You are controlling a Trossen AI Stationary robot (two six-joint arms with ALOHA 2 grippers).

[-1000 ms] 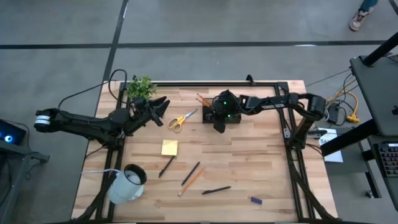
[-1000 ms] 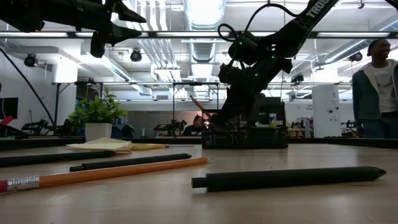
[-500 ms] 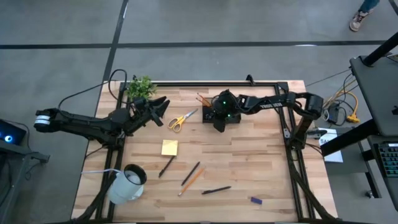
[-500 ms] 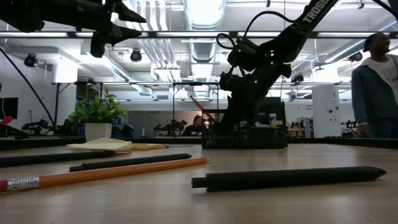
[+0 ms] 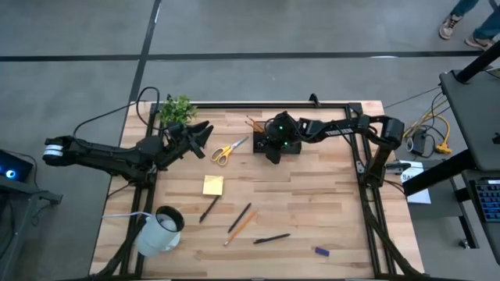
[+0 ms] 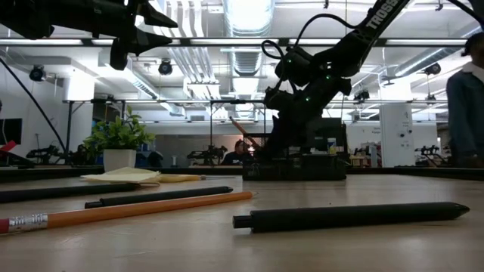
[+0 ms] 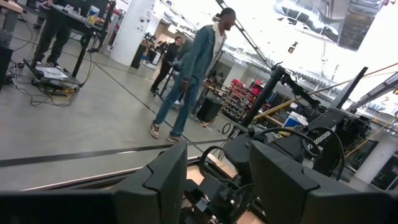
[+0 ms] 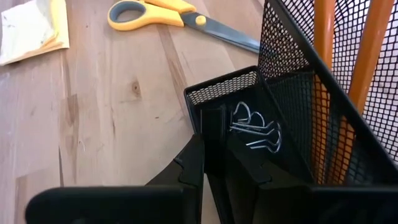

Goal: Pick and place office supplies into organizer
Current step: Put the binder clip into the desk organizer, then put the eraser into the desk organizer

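White mug [image 5: 160, 229]: on its side at the bench's [image 5: 328, 195] front left corner.

Left end effector [image 5: 205, 130]: raised above the bench's left rear, just beside the small green plant [image 5: 176, 108]; fingers [image 7: 163, 180] parted, nothing between them.

Yellow sticky-note pad [image 5: 212, 185]: flat on the wood, left of centre.

Yellow-handled scissors [image 5: 228, 149]: lying between the left end effector and the organizer.

Dark pen [image 5: 208, 208]: just in front of the pad. Second dark pen [image 5: 239, 218] and orange pencil [image 5: 241, 227]: side by side, nearer centre. Third dark pen [image 5: 272, 238]: toward the front edge.

Black mesh organizer [image 5: 292, 148]: rear centre; orange pencils [image 8: 323, 37] upright in its tall compartment, metal clips [image 8: 256, 129] in a low compartment.

Right end effector [image 5: 273, 150]: at the organizer's low front compartment, fingers [image 8: 194, 163] closed on a small dark item.

Small dark eraser-like bit [image 5: 322, 251]: front right, well apart from the rest.
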